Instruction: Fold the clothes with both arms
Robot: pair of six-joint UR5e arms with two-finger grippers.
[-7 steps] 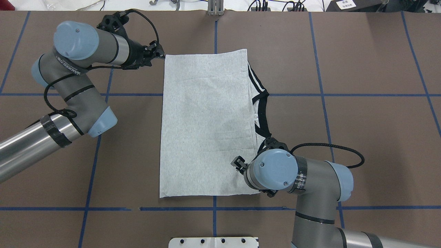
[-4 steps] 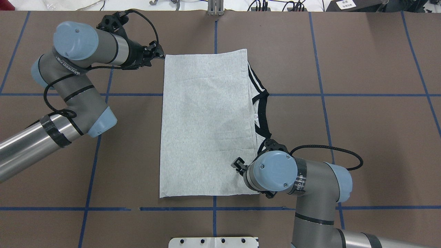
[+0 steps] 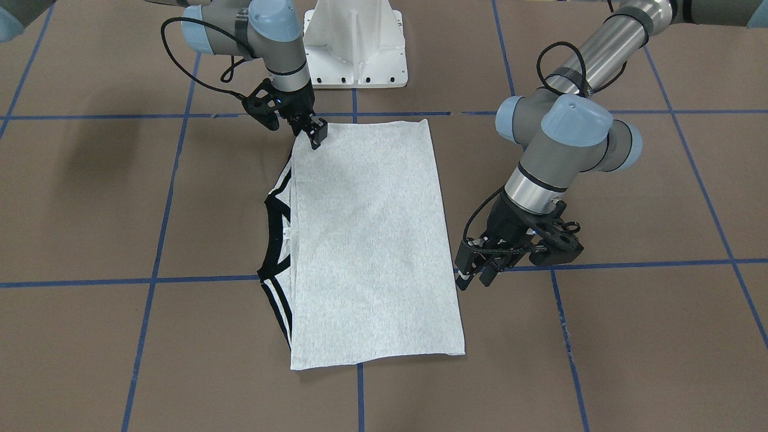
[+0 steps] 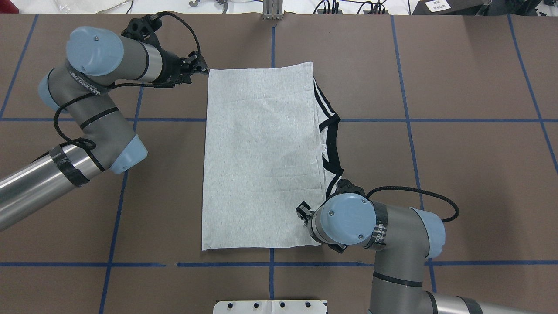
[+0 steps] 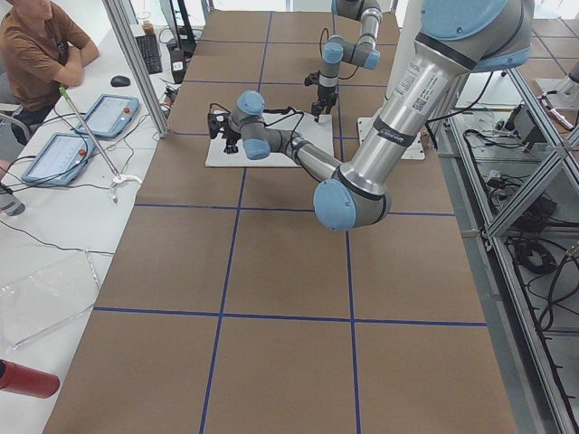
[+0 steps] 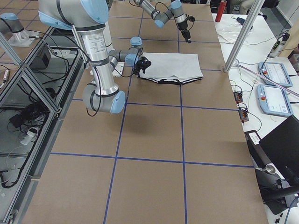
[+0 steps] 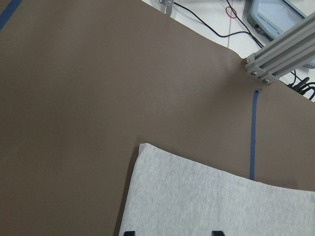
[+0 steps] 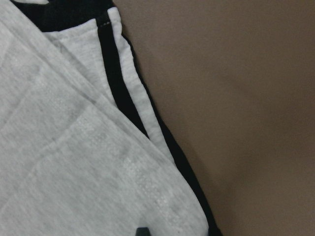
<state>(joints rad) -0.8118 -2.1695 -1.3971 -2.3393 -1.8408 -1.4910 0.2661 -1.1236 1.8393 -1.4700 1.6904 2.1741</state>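
Note:
The clothes are one light grey T-shirt (image 4: pixel 261 161) lying folded into a tall rectangle on the brown table; its black neckband (image 4: pixel 333 139) and shoulder stripes stick out along its right side. My left gripper (image 4: pixel 201 67) hovers open by the shirt's far left corner, and the left wrist view shows that corner of the shirt (image 7: pixel 216 201) under my left gripper (image 7: pixel 172 232). Open too, my right gripper (image 4: pixel 302 211) sits low over the near right part. In the right wrist view my right gripper (image 8: pixel 177 231) straddles the striped shirt edge (image 8: pixel 64 162). The front view shows the shirt (image 3: pixel 372 240), left gripper (image 3: pixel 474 277) and right gripper (image 3: pixel 315 137).
The white pedestal (image 3: pixel 354 45) stands at the table's near edge. Blue tape lines (image 4: pixel 405 120) grid the brown cover. A seated person (image 5: pixel 36 45), control tablets (image 5: pixel 109 113) and a red bottle (image 5: pixel 23 378) are beside the table. An aluminium post (image 7: pixel 280 46) stands past the far edge.
My right arm's wrist has shifted slightly toward the near edge, carrying the gripper a little along the shirt. The left arm barely moved. The shirt lies as before.

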